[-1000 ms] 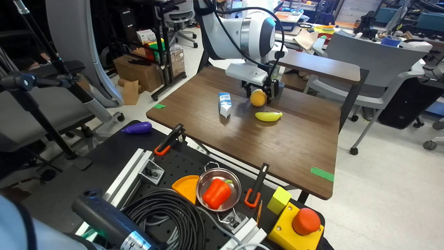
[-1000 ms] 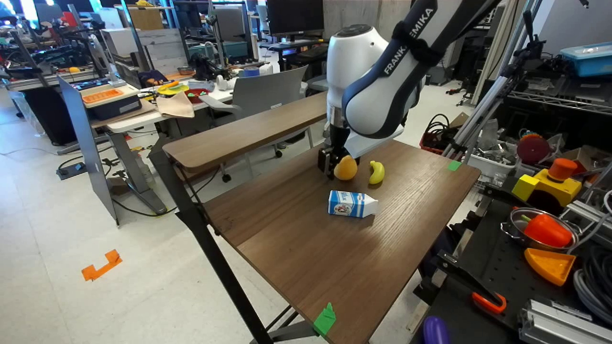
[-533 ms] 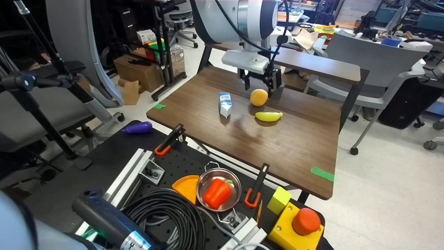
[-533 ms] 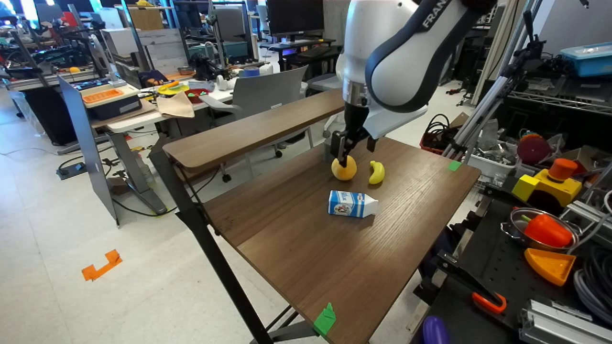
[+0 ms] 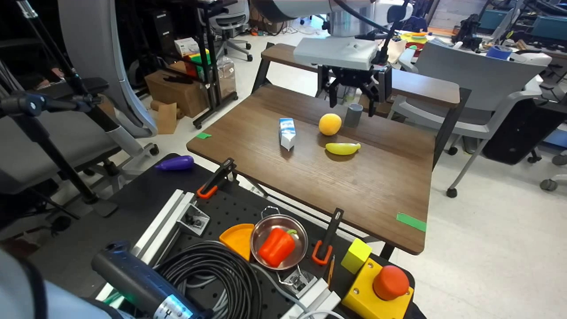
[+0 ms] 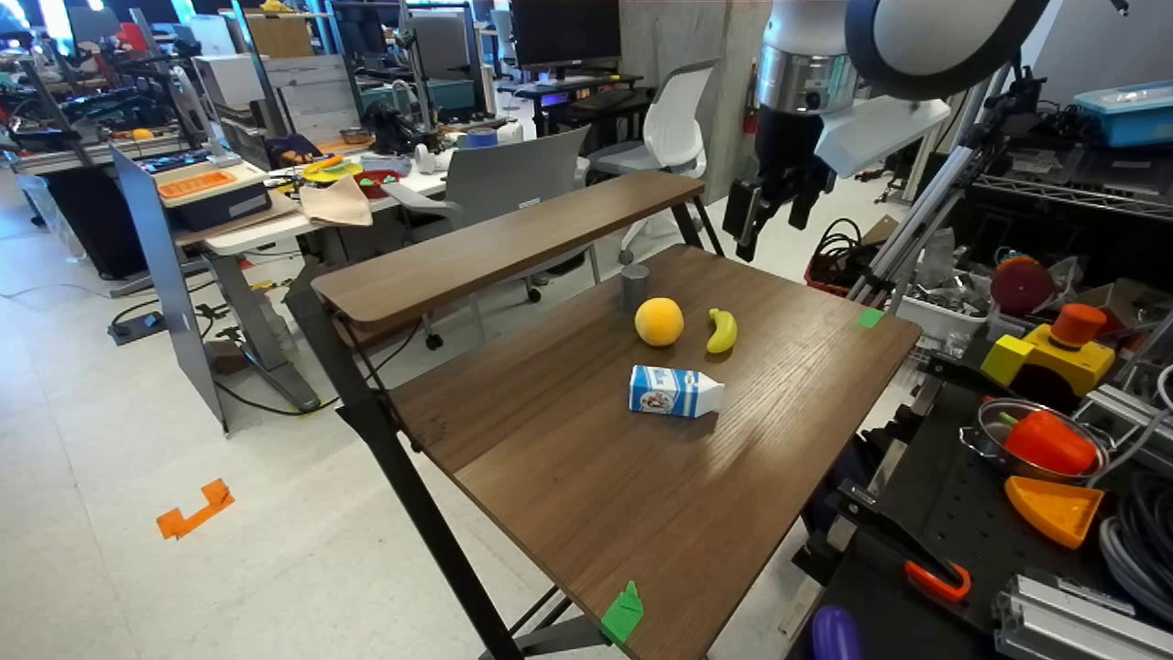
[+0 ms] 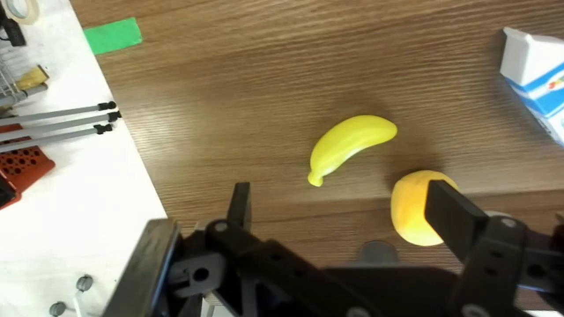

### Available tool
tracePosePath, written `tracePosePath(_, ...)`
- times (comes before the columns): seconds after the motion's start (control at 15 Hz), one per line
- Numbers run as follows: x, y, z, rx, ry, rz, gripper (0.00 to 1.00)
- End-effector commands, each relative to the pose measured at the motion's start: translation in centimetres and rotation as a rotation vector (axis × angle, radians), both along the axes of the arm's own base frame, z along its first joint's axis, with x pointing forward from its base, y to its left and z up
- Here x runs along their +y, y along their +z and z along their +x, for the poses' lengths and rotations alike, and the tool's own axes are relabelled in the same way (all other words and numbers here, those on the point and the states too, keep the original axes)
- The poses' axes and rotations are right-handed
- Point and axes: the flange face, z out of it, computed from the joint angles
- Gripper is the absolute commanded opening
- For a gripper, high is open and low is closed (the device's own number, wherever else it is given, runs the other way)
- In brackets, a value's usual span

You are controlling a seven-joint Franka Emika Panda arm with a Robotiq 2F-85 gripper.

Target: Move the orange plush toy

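Exterior views both take in a brown wood-grained table (image 5: 376, 190) with a raised shelf (image 6: 513, 240) along its back and a grey chair (image 5: 474, 84) just beyond. By the front edge stands a black worktop (image 5: 146, 190), holding a pot (image 5: 302, 248) with a red pepper (image 5: 277, 246) inside. On the table the orange plush toy (image 6: 659, 323) sits toward the shelf side, just beside a yellow banana (image 6: 722, 331) and a grey cylinder (image 6: 634, 289); a milk carton (image 6: 674, 391) lies on its side nearby. From the banana to the green tape (image 5: 412, 222) at a front corner runs a broad sweep of bare wood, while the cylinder stands nearer the back edge. Well above the tabletop I see the gripper (image 5: 352, 107) hanging, its fingers spread wide, apart from the toy. The wrist view catches the table's side edge and, past it, pale floor (image 7: 97, 185), grey poles (image 7: 57, 126) and a red basket (image 7: 35, 171). There one finger (image 7: 454, 215) covers part of the toy, and the carton is cut off at the border; both exterior views show the two whole. In an exterior view orange tape (image 6: 217, 495) lies on the floor, outside the wrist view.
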Motion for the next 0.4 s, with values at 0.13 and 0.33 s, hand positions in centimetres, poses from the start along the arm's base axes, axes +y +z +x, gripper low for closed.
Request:
tracePosePath(0.13, -0.26, 0.31, -0.42, 0.003, 0.000, -0.002, 1.00)
tracePosePath(0.33, -0.12, 0.19, -0.52, 0.006, 0.002, -0.002, 1.00)
